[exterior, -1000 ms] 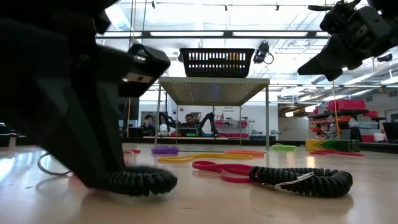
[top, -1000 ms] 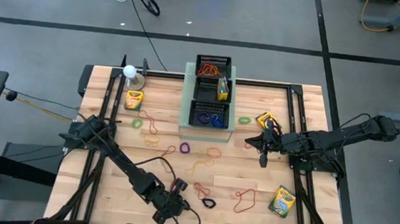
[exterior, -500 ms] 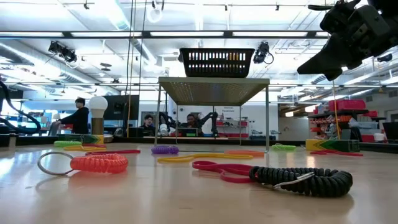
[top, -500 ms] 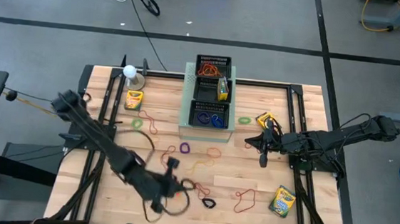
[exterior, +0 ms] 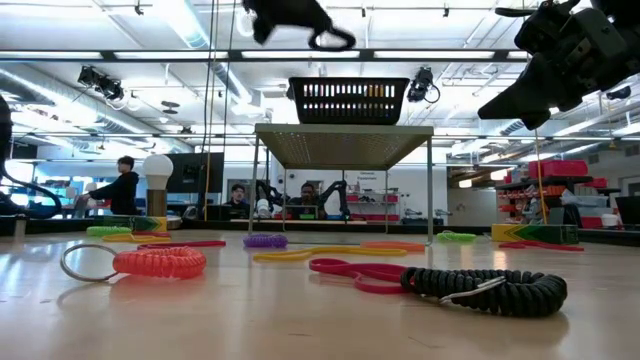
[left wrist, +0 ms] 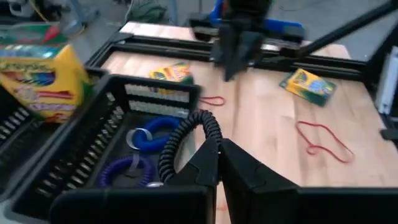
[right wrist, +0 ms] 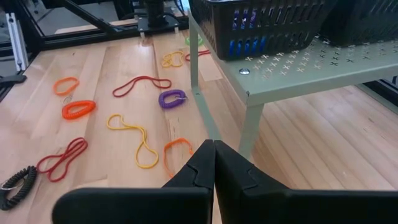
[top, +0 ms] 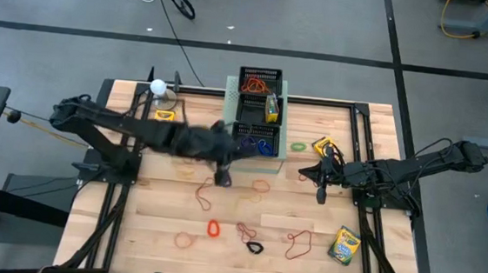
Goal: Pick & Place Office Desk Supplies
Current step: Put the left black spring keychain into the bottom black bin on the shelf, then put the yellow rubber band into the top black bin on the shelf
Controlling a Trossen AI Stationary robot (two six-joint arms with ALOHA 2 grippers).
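My left gripper [top: 228, 154] [left wrist: 217, 148] is shut on a black coiled loop [left wrist: 186, 134], high above the table [exterior: 288, 15], beside the nearest black mesh tray [left wrist: 93, 149]. That tray holds blue and purple coils [left wrist: 146, 134]. Three trays [top: 257, 111] stand in a row on the pale-green perforated box. Crayon boxes lie at the table's right [top: 344, 245] [top: 323, 145], and another sits in a tray [top: 271, 110]. Bands and coils lie scattered on the wood [top: 298, 243] [top: 213, 229]. My right gripper [top: 321, 193] [right wrist: 214, 158] hangs shut, off the table, right of the box. My left gripper pinches the black coiled loop between its two fingers at the loop's lower end [left wrist: 208, 146]. The loop stands out past the fingertips, lifted clear. It is at the near rim of the tray that holds the blue coils.
A second black coil [top: 254, 246] [exterior: 490, 290] and an orange coil [exterior: 150, 262] lie near the table's front edge. The white ball on its stand [top: 158, 86] is at the far left. The pale-green box stands on thin legs [right wrist: 199, 93]. People stand in the room behind.
My left gripper rose from the table's near edge with the black coil. It swung toward the far side, up to the trays on the pale-green box. An orange coil now shows where the gripper stood. The right arm kept still.
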